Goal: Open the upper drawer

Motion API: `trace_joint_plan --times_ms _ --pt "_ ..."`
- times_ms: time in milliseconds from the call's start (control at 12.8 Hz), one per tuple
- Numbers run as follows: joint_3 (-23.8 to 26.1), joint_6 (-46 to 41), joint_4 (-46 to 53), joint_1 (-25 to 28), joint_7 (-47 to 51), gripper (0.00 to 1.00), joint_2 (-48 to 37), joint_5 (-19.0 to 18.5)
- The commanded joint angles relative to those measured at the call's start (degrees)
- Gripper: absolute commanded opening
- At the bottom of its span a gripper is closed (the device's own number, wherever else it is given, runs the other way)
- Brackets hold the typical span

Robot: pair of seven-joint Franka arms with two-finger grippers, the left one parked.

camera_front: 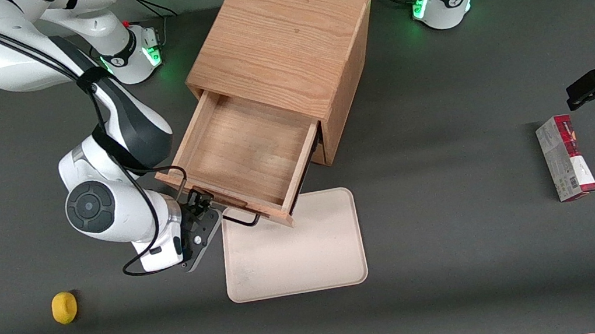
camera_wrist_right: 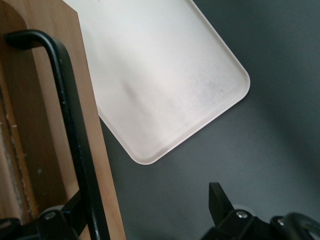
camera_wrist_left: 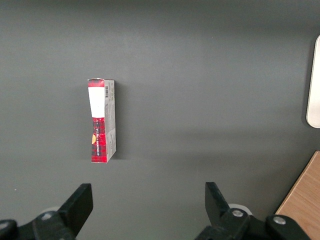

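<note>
The wooden cube cabinet (camera_front: 284, 39) stands mid-table. Its upper drawer (camera_front: 247, 145) is pulled far out, and its bare wooden tray interior shows. The black wire handle (camera_front: 241, 221) is on the drawer front, nearest the front camera. My right gripper (camera_front: 201, 202) is open at the working arm's end of that handle. In the right wrist view the handle bar (camera_wrist_right: 70, 115) runs down the drawer front (camera_wrist_right: 35, 125), just past one finger (camera_wrist_right: 72, 212). The gripper (camera_wrist_right: 146, 210) grips nothing. The bottom drawer is hidden under the open one.
A beige tray (camera_front: 298, 249) lies on the table just below the open drawer front and also shows in the right wrist view (camera_wrist_right: 160, 75). A yellow object (camera_front: 64, 307) lies toward the working arm's end. A red and white box (camera_front: 565, 157) lies toward the parked arm's end.
</note>
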Motion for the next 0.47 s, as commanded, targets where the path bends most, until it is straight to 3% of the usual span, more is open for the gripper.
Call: trace_joint_plan --times_ms 0,314,392 --pt "0.1 -1.4 2.9 0.4 -1.1 1.0 1.1 -1.1" --pt "-0.1 -4.3 3.6 -0.4 0.1 1.0 -2.6 -0.7" --pt "-1.4 -6.0 3.6 -0.4 2.5 1.0 -4.4 1.1"
